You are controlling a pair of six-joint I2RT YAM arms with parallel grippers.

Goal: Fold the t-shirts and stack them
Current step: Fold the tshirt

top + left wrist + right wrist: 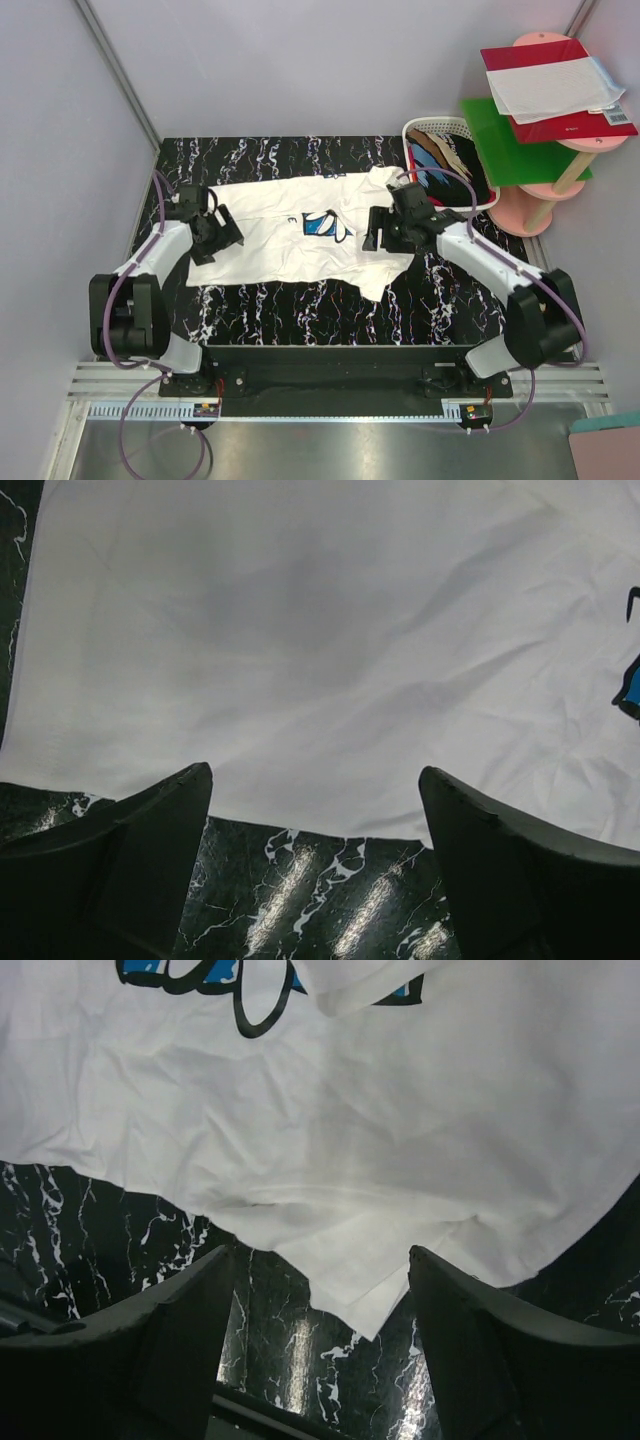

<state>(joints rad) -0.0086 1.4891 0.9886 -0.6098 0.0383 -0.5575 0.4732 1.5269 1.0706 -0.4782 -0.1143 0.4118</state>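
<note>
left gripper (pixel 217 234) 9 o'clock, jaws released, hovering at shirt edge | white t-shirt (pixel 275 240) spread flat mid-worktop (pixel 300 300), likely laid out for folding | right gripper (pixel 379 229) 3 o'clock, jaws released above loose corner

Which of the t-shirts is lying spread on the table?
The white t-shirt with the blue print; it alone lies on the table. The others, dark and tan, sit crumpled in the basket.
</note>
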